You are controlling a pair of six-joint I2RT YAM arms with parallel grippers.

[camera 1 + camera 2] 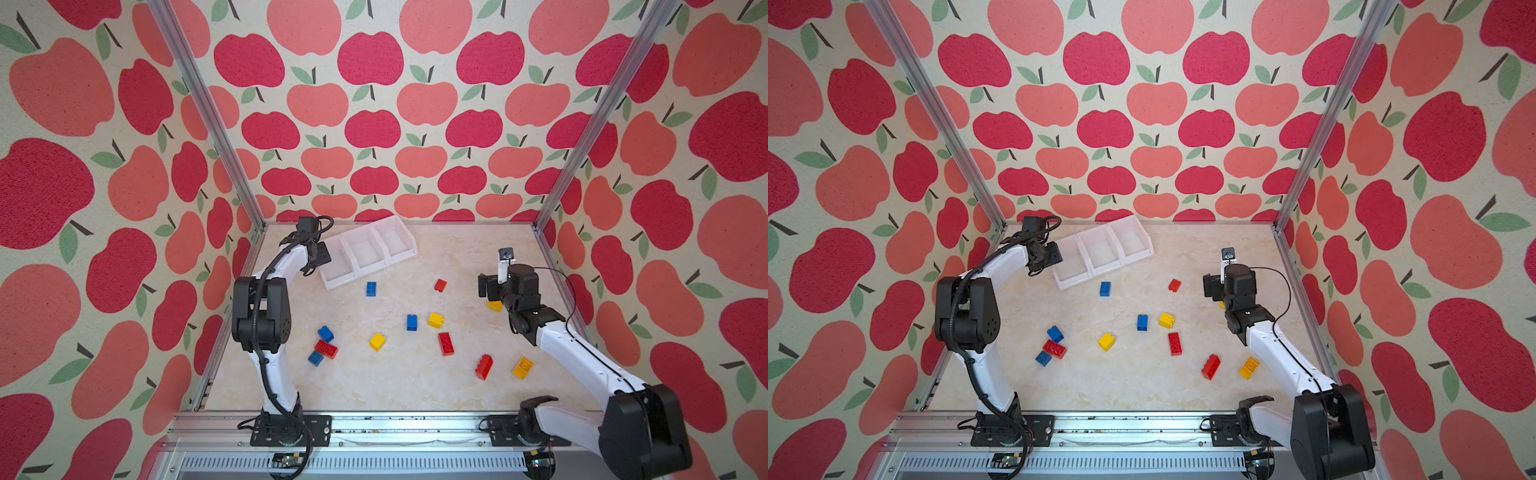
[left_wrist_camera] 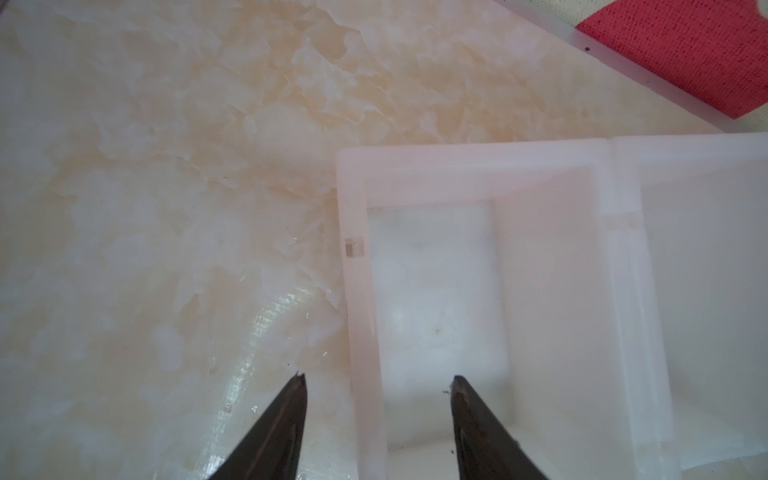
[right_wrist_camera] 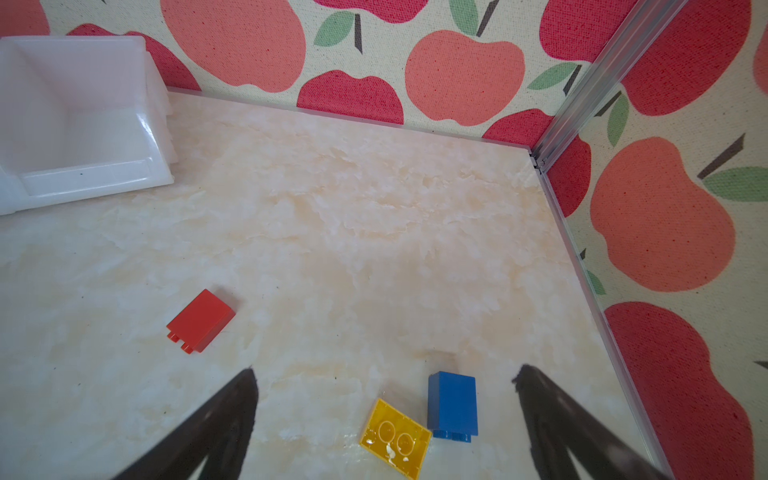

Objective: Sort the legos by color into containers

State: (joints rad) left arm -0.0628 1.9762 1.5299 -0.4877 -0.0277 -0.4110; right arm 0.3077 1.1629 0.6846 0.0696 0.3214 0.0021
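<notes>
containers: three white bins joined in a row, set askew at about 11 o'clock on the marbled tabletop.
left gripper: it hangs at the 9 o'clock end of the row. The jaws are parted and grasp nothing. One finger is inside the end bin, the other is outside, and the bin's side wall runs between them. Neither finger seems to touch the wall.
right gripper: at about 2 o'clock, spread wide and released, above two bricks.
under the right gripper: an upturned yellow brick lies underside up, just beside a toppled blue brick.
legos: every brick I can see lies on the tabletop, outside the bins.
near the bins: a lone blue brick at 11 o'clock and a small red brick at 1 o'clock.
centre: a blue square brick beside a yellow square brick, with a flat red oblong and another yellow brick nearer me.
8 o'clock: two blue bricks crowd a red brick.
4 o'clock: a red stepped brick near a yellow flat brick.
</notes>
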